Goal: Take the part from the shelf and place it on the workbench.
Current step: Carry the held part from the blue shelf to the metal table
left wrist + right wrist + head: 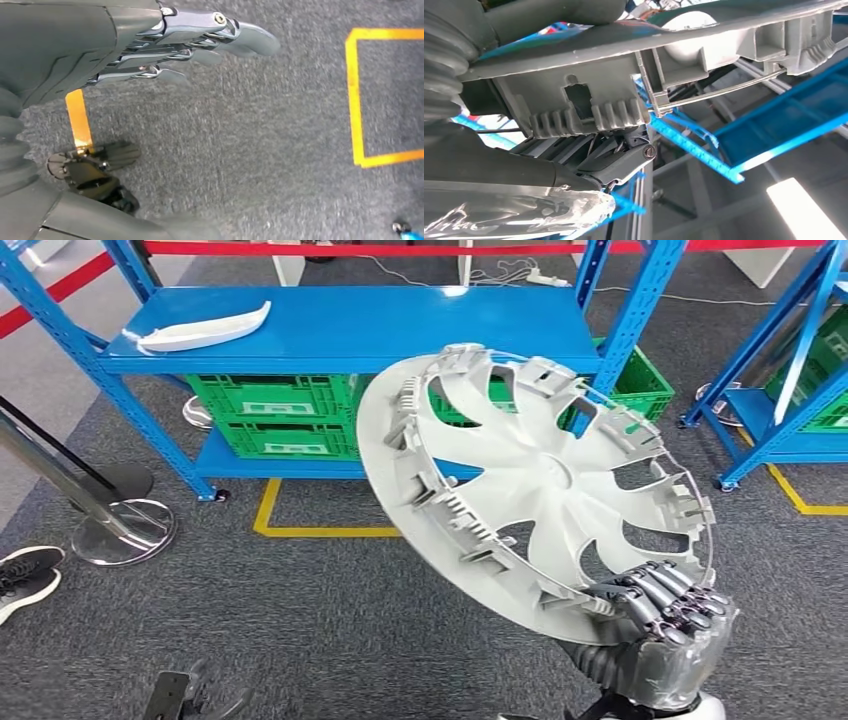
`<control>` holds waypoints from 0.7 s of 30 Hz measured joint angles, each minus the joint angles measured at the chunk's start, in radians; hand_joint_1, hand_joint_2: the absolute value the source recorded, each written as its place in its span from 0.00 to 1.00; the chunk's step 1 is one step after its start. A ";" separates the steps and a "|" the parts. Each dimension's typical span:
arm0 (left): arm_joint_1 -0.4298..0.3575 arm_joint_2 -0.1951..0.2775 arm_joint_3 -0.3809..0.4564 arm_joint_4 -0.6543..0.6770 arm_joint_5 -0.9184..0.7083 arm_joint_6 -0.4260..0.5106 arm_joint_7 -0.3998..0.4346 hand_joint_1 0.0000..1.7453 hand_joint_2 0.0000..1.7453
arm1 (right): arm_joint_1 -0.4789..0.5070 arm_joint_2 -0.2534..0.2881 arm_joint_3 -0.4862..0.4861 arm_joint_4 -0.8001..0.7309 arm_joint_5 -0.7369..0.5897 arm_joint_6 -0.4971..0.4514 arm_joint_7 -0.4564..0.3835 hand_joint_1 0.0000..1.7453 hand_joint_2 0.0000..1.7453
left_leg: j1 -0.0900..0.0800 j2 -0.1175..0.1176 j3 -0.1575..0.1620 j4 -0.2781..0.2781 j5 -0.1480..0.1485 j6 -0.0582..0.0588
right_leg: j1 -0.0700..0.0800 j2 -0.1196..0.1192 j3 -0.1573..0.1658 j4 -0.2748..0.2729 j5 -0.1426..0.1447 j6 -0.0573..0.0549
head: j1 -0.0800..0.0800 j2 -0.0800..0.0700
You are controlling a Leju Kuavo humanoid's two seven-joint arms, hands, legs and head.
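Off the shelf already, the part rides tilted, its rim clamped in the right hand for carrying. Low over the floor, the left hand hangs with fingers apart, holding nothing.

I was working a warehouse-like workshop, blue steel shelving, green storage crates, yellow floor markings, grey carpet.

High head view, close wrist views

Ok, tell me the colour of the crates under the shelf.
Green crates, clearest in the head view.
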 joint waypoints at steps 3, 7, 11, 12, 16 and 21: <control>0.005 0.002 -0.002 -0.002 0.004 -0.004 0.000 0.00 1.00 | -0.001 0.000 0.000 0.000 0.000 0.000 0.000 1.00 1.00 | 0.007 -0.049 -0.011 0.052 -0.091 -0.020 | -0.003 0.023 -0.037 0.000 0.038 -0.027 | -0.002 0.000; 0.009 0.005 -0.002 -0.003 0.007 -0.007 0.000 0.00 1.00 | -0.002 0.000 0.000 0.000 0.000 0.000 0.000 1.00 1.00 | 0.007 -0.087 -0.023 0.265 -0.233 -0.023 | 0.003 0.066 -0.100 0.013 0.094 -0.038 | -0.003 0.000; 0.007 0.006 -0.003 -0.008 0.008 -0.008 0.000 0.00 1.00 | -0.002 0.000 0.000 0.000 0.000 0.000 0.000 1.00 1.00 | 0.003 -0.133 0.127 0.116 -0.162 0.006 | 0.006 0.113 -0.178 0.040 0.136 -0.033 | -0.003 0.000; 0.005 0.007 -0.003 -0.010 0.009 -0.008 0.000 0.00 1.00 | -0.002 0.001 0.000 0.000 0.000 0.000 0.000 1.00 1.00 | 0.002 -0.153 0.169 0.051 -0.169 0.013 | 0.006 0.123 -0.190 0.044 0.148 -0.029 | -0.003 0.000; 0.002 0.006 -0.005 -0.015 0.019 -0.014 0.000 0.00 1.00 | -0.001 0.003 0.000 0.000 -0.002 0.000 0.000 1.00 1.00 | -0.003 -0.146 0.189 -0.032 -0.162 0.024 | -0.001 0.150 -0.218 0.033 0.191 -0.003 | -0.003 0.000; 0.007 0.004 -0.006 -0.018 0.041 -0.036 0.000 0.00 1.00 | -0.003 0.004 0.000 0.000 -0.002 0.000 0.000 1.00 1.00 | 0.002 -0.071 0.118 -0.041 -0.093 0.037 | -0.012 0.063 -0.284 0.254 -0.012 0.024 | 0.010 0.000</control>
